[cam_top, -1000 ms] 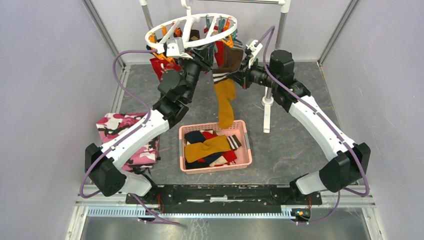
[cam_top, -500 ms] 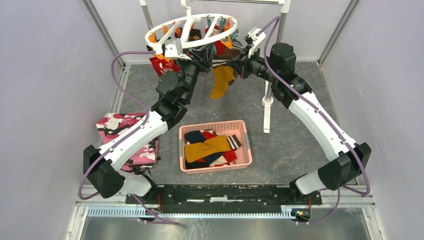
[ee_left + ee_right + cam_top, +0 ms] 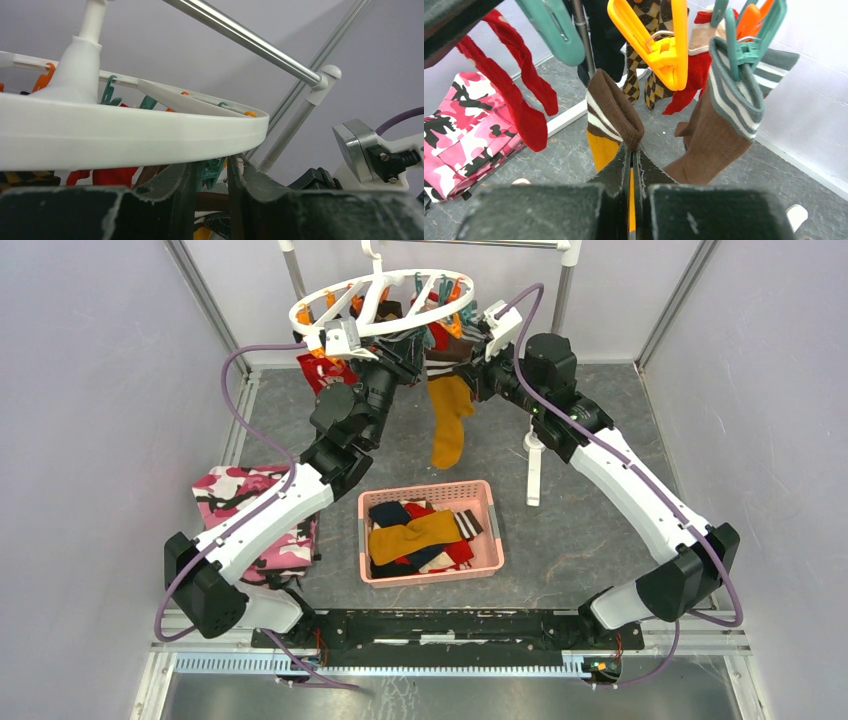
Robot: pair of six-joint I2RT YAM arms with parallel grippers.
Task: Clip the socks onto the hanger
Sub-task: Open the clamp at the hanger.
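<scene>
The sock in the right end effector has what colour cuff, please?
Cuff: brown, white stripes; right wrist view.

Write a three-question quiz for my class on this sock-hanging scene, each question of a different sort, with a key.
1. True or false: the right gripper pinches the yellow sock by its brown striped cuff.
2. What sits between the fingers of the left gripper? A) an orange clip B) a teal clip C) a red sock
3. In a few words: where do the unhung socks lie?

Key: 1 true; 2 B; 3 in the pink basket on the table between the two arms.
</scene>
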